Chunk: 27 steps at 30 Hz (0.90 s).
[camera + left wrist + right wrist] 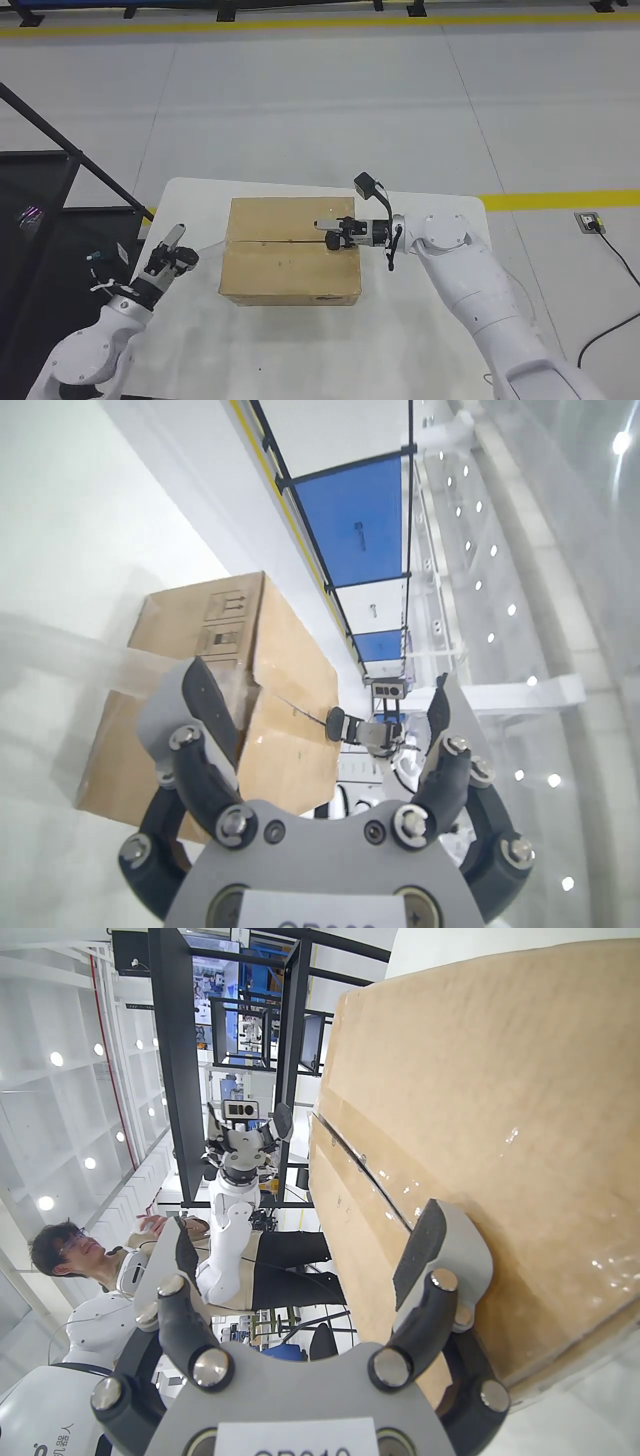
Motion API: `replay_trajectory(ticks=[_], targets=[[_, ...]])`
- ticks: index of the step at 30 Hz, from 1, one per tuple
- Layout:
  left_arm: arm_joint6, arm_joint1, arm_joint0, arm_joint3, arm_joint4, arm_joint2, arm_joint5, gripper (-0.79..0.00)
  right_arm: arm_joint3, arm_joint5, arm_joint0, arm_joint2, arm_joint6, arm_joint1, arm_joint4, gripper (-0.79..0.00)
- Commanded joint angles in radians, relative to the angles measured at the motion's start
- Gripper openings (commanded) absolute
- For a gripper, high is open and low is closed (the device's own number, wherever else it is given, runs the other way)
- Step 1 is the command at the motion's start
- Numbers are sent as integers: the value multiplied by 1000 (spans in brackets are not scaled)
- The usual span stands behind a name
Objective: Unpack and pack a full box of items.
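A brown cardboard box (290, 262) (287, 670) (480, 1118) lies in the middle of the white table, its top flaps down and meeting at a dark seam (360, 1168) under clear tape. My right gripper (328, 233) (305, 1248) is open over the box top, and one of its fingers (425, 1248) rests beside the seam near the box's right end. It also appears far off in the left wrist view as the right gripper (340, 725). My left gripper (176, 244) (325, 705) is open, just off the box's left end. A loose strip of clear tape (120, 657) (207, 245) stretches from that end towards it.
The white table (420, 330) has bare surface in front of and to the right of the box. A black metal frame (45, 195) stands off the table's left side. Grey floor with a yellow line (560, 200) lies beyond.
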Motion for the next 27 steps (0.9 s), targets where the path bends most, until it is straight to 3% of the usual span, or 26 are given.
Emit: replay_trajectory(ticks=[1, 13, 19, 27], targets=[[6, -3, -2, 49, -63, -13, 2, 0, 0, 0, 0, 0, 0, 0, 0, 0], [2, -5, 6, 82, -63, -19, -9, 0, 0, 0, 0, 0, 0, 0, 0, 0], [27, -23, -50, 154, -190, 43, 124, 0, 0, 0, 0, 0, 0, 0, 0, 0], [-27, -36, -70, 241, -236, 89, 143, 0, 0, 0, 0, 0, 0, 0, 0, 0]])
